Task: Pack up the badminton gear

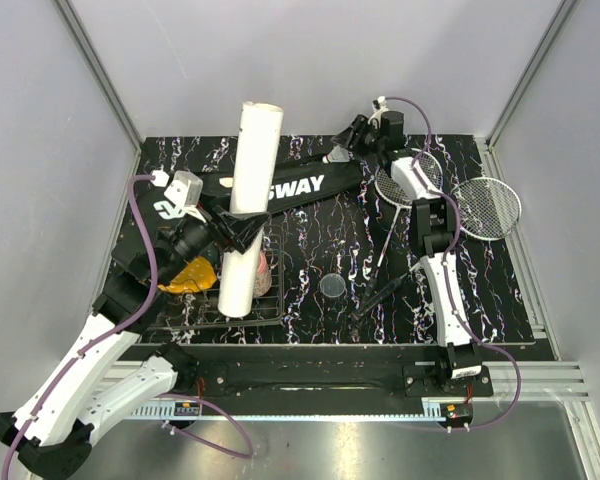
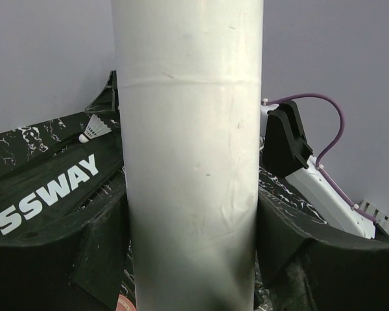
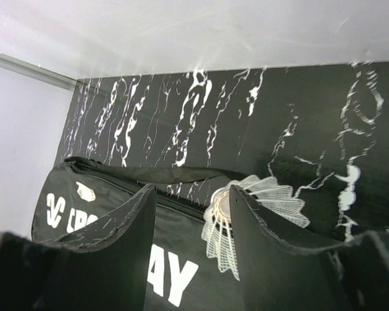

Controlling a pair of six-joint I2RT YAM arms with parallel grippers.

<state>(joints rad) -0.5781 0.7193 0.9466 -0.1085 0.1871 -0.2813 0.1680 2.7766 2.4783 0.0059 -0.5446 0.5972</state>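
between the right gripper's (image 3: pixel 193 194) half-open jaws lies the shuttlecock (image 3: pixel 272 197), not yet pinched, while the left gripper (image 2: pixel 194 259) clamps the white tube (image 2: pixel 188 129).

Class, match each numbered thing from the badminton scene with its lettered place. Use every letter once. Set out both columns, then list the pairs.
1 white tube
2 shuttlecock
3 rackets
4 black bag

A lying on the right side of the table
B between the open fingers of the right gripper
C stretched across the far part of the table
D clamped in the left gripper

Pairs: 1-D, 2-B, 3-A, 4-C
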